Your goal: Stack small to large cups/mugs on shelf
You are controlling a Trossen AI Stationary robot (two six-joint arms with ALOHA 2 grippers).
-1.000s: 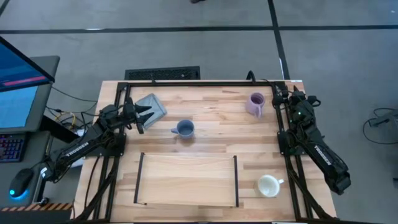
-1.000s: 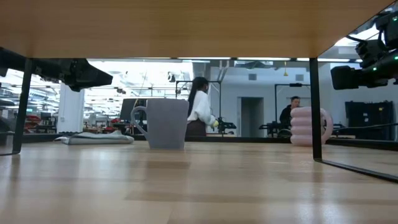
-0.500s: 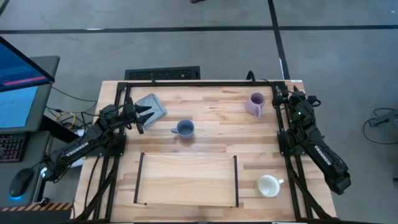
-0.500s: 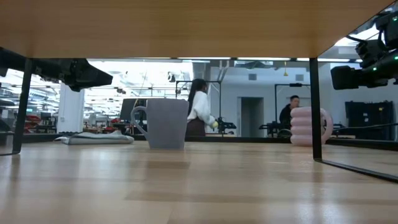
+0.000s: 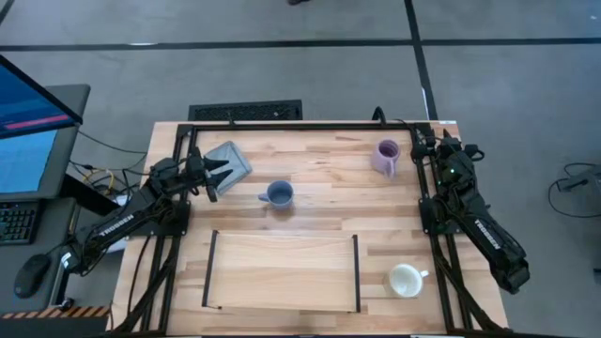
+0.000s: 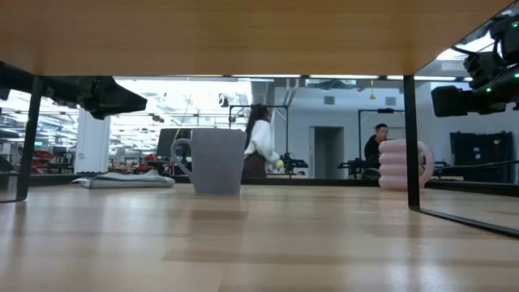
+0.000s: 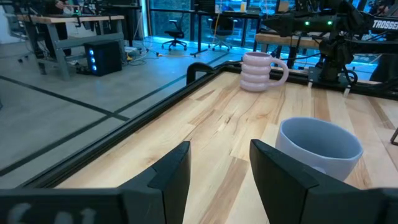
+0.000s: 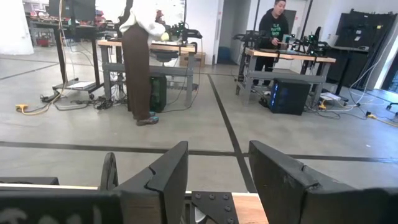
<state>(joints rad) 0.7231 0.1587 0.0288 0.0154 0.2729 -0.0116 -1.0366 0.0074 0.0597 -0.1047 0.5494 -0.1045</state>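
Right now the small blue mug [image 5: 278, 194] with a handle sits in the middle of the wooden bench [image 5: 319, 160], just in front of the left end effector [image 5: 218, 175], whose fingers are spread apart and hold nothing. The ridged lilac mug [image 5: 386, 157] stands near the right end effector [image 5: 427, 147], also open and empty. The round white mug [image 5: 406, 280] waits beside the low light-wood shelf [image 5: 282, 272] (nothing is on it yet). Mugs are hard, smooth and can break, so pinching the rim wall firmly seems the safest hold.
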